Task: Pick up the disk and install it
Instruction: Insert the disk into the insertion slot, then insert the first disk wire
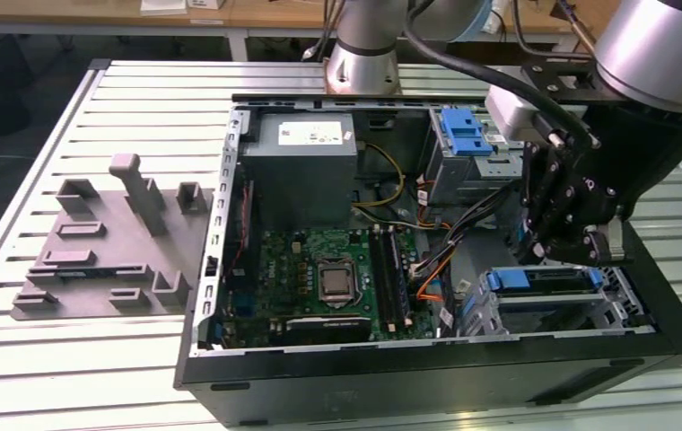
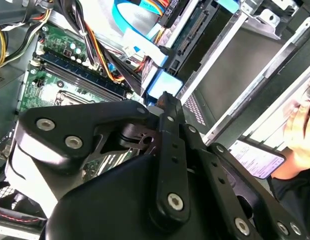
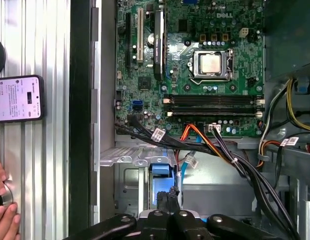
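The disk sits in the lower drive cage at the exterior view's right of the open computer case, its blue carrier edge facing up. My black gripper hangs just above it, with its fingers drawn together. In both wrist views the closed fingertips meet the blue carrier edge; the fingers hide whether they press on it or only touch it. The silver body of the disk is mostly hidden inside the cage.
A blue latch tops the upper drive cage. Cables run between the motherboard and the cages. A grey moulded holder lies on the slatted table at the exterior view's left. A person's hand and a phone are beside the case.
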`<state>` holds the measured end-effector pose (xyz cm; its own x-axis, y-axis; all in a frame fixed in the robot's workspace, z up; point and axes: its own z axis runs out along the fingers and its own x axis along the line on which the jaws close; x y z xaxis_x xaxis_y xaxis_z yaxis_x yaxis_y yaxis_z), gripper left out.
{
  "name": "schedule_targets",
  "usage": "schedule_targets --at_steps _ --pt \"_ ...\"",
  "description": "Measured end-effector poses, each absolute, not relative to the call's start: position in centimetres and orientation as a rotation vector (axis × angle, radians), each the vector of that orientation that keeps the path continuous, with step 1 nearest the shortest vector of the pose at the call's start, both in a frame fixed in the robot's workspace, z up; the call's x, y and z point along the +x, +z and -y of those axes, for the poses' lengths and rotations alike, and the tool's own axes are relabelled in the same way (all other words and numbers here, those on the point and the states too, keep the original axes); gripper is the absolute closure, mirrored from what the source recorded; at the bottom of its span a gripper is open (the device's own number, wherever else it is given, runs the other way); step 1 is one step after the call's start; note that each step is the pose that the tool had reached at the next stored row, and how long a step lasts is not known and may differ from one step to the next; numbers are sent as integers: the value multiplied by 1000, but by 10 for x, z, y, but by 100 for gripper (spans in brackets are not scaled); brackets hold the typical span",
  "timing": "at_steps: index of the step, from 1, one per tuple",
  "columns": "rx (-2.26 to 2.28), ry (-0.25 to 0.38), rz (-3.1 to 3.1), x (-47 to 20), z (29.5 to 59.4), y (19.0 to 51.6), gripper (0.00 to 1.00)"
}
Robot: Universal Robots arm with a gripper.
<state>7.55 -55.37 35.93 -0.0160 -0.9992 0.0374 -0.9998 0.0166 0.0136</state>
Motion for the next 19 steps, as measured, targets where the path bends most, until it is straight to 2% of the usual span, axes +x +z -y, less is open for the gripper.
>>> schedule_targets --at_steps 19 --pt "2178 26 2213 76 554 351 89"
